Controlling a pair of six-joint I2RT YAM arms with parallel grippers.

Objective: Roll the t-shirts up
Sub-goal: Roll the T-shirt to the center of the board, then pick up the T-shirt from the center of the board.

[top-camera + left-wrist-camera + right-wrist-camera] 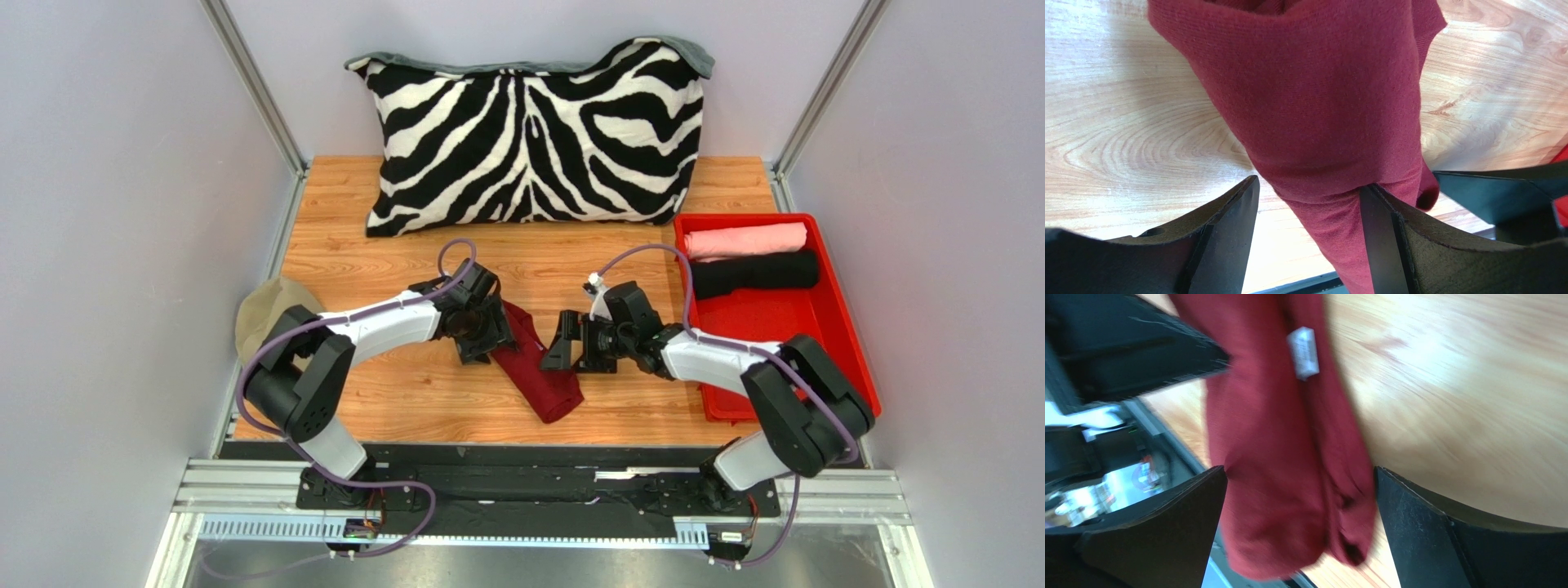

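**Operator:** Where is the dark red shirt?

**Spotter:** Right in front of you. It is rolled into a thick tube and lies slantwise on the wooden table, between your two arms. Your grippers sit on either side of its upper half.

**Operator:** What is my left gripper doing?

**Spotter:** It straddles the roll. In its wrist view one finger lies against the cloth. The other finger has its tip at the cloth's edge, with a sliver of bare wood showing lower down. I can't tell whether you are squeezing the roll or only resting around it.

**Operator:** And the right one?

**Spotter:** Your right gripper has its jaws spread wide and is gripping nothing. The rounded end of the roll lies between its fingers, and the cloth there looks undented (a small white label shows further up the roll).

**Operator:** Where are the other shirts?

**Spotter:** Both are rolled and lie in the red tray on your right side. The pink shirt is at the far end, and the black shirt lies just in front of it, touching it along its length. The near half of the tray shows bare red.

**Operator:** What else is on the table?

**Spotter:** A zebra-striped pillow is propped at the back. A khaki cap sits at the left edge, just beside your left arm and partly hidden by it.
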